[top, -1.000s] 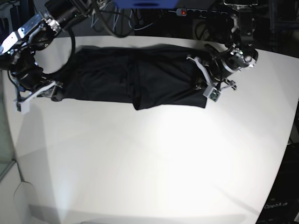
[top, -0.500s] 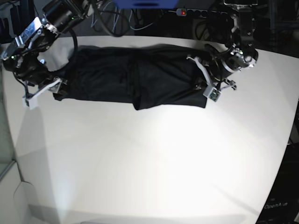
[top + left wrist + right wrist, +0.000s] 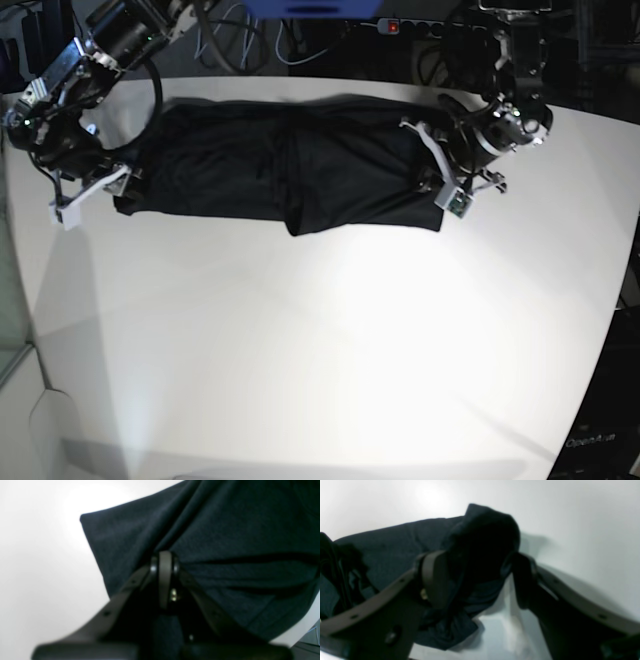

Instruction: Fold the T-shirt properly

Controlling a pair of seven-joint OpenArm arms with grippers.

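While right jaws gape, left gripper (image 3: 163, 562) pinches the T-shirt (image 3: 290, 165).

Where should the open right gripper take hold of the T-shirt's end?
Grip the bunched corner of the T-shirt that rises between the right gripper's open fingers. Come straight in from the table's outer side; the raised fold gives thickness to pinch, unlike the flat layers beyond.

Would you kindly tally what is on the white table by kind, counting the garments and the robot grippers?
Garments: 1, the dark T-shirt
Grippers: 2, the left gripper and the right gripper
Total: 3
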